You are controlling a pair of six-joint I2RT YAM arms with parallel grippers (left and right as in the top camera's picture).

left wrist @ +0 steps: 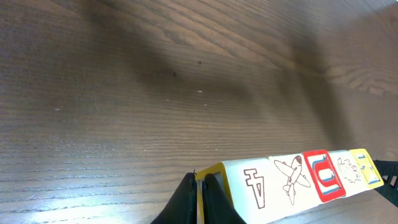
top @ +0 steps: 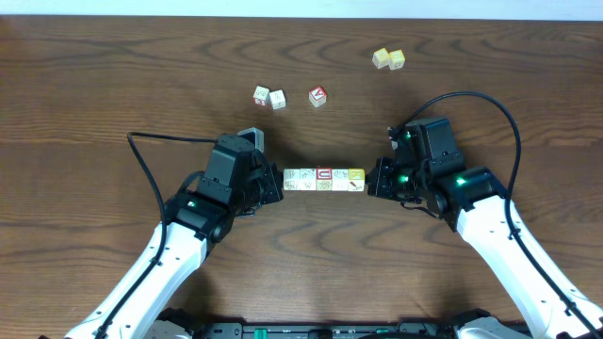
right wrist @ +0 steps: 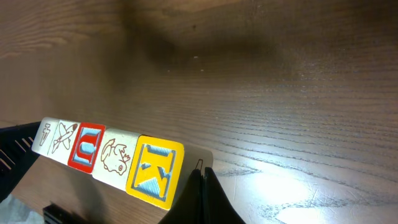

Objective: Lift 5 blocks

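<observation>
Overhead view: what is seen between the two arms?

Five blocks are held end to end in one straight row above the middle of the desk. The left claw is placed against one end and the right claw against the other.

How are the claws held?

Both are closed, with the fingers pressed together and nothing between them. Their tips are touching the end blocks. From the left wrist, a "4", an aeroplane, a red-framed letter, an animal and a yellow-framed letter are read along the row (from the right wrist the yellow-framed one is nearest the claw).

Is the row raised off the desk?

Yes, it is held up between the two claws, well clear of the desk.

What else is seen?

Farther back, well apart from the row, two pale cubes are seen side by side. A red cube is near them, and two yellow cubes are touching each other toward the right.
</observation>
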